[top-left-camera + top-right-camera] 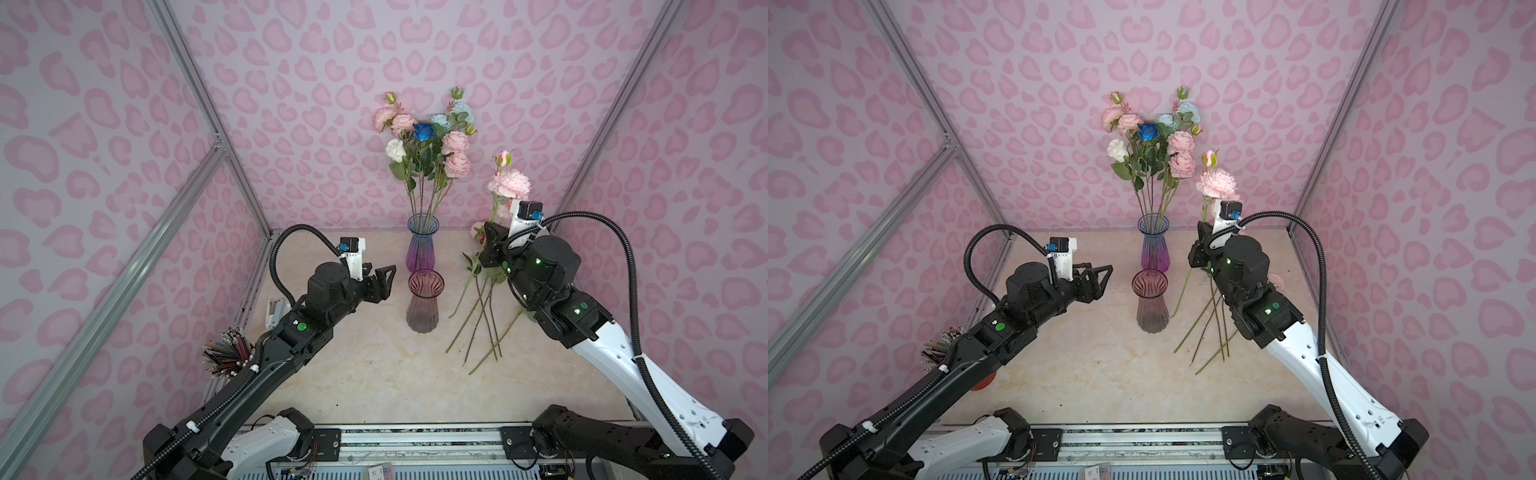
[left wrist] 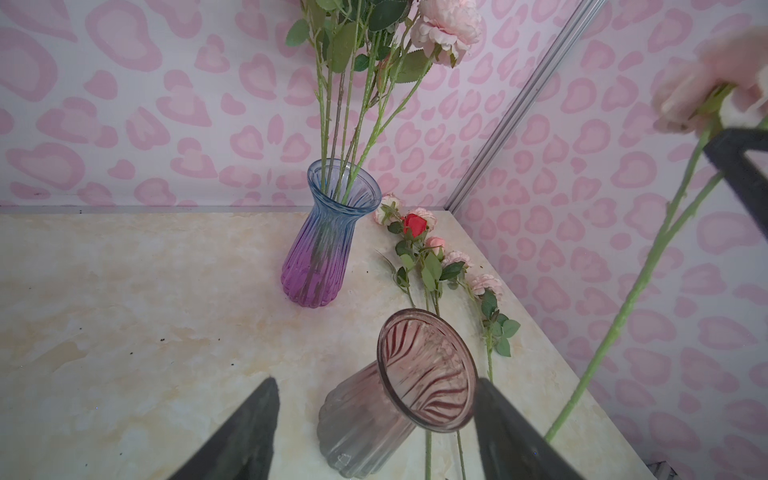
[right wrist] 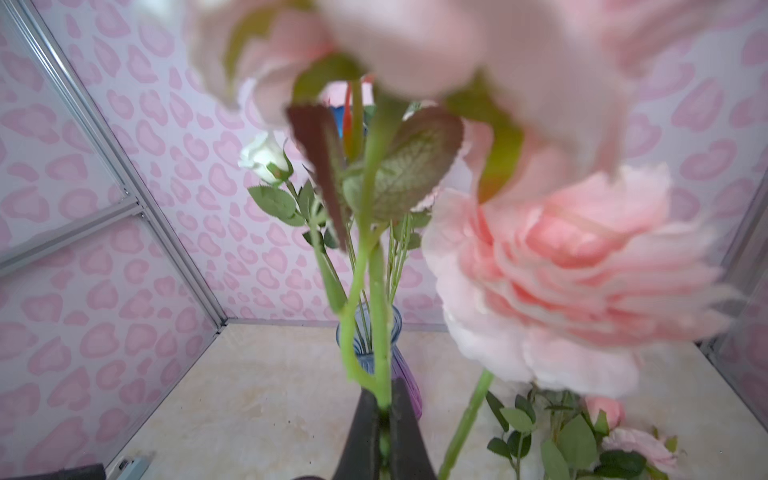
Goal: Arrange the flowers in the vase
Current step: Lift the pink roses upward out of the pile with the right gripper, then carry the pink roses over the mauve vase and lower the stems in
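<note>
Blurred pink blooms of the held flower crowd the right wrist view. Beneath them the right gripper is clenched on its green stem, with the blue-to-purple vase directly behind.

Left wrist view: the left gripper has its fingers spread and empty, framing the mouth of the smoky-pink vase, which holds nothing. No contact is evident. Loose flowers lie on the table beyond it.

Both top views: a bouquet stands in the blue-to-purple vase. The held flower is raised upright to its right, above the loose stems.

Assessment: one insertion is at its carry stage. The next move calls for bringing the stem's lower end over a vase mouth, then lowering it straight without tipping the glass.
</note>
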